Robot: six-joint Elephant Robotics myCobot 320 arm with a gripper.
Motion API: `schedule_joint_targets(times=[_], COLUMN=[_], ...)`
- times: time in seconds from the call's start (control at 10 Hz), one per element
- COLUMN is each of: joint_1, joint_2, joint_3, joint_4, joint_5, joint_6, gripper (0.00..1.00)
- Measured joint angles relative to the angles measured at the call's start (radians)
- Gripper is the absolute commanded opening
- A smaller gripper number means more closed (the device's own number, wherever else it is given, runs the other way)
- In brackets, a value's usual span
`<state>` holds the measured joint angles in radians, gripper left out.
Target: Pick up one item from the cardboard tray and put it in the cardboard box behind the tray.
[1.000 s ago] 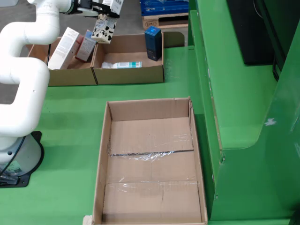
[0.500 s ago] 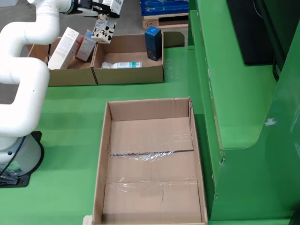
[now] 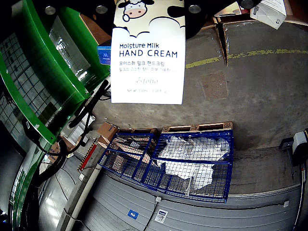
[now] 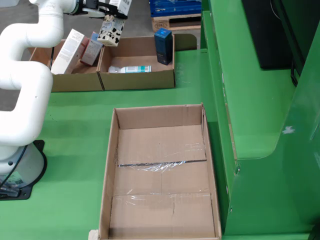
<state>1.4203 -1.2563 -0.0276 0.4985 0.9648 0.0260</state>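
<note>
Looking across the fixed view from the left, you see the white arm [image 4: 25, 75] rising from its base at the lower left and bending up to the top left corner. Its gripper [image 4: 111, 17] sits there, closed on a cow-patterned hand cream box [image 4: 110, 31] that hangs lifted above the seam between the two small cardboard trays at the back. The left tray [image 4: 75, 80] holds a tall white box [image 4: 67, 50] leaning against a pinkish box [image 4: 91, 49]. The right tray [image 4: 140, 77] has a white tube with a teal band [image 4: 131, 69] lying flat on its floor and a dark blue box [image 4: 163, 46] standing upright at its far right corner. Nearer to you, in the middle of the green table [image 4: 75, 130], the large cardboard box [image 4: 161, 175] lies open with clear tape across its bottom flaps. A green housing [image 4: 260, 125] fills the right side.

In the gripper-mounted view, you find green framing [image 3: 43, 82] on the left, then the hand cream box [image 3: 148, 53] filling the top centre, its print reading "Moisture Milk HAND CREAM" under a cow drawing, with dark gripper parts at its upper edge. Below it stands a blue wire-mesh pallet cage [image 3: 178, 163] on a concrete floor [image 3: 260, 96], and a white carton [image 3: 269, 12] shows at the top right corner.
</note>
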Motion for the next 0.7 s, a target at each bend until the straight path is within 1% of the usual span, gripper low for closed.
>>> schedule_joint_targets(times=[0.7], joint_1=[-0.012], joint_2=[0.000], joint_3=[0.000], joint_4=[0.000], joint_5=[0.000], joint_6=[0.000], gripper=[0.00])
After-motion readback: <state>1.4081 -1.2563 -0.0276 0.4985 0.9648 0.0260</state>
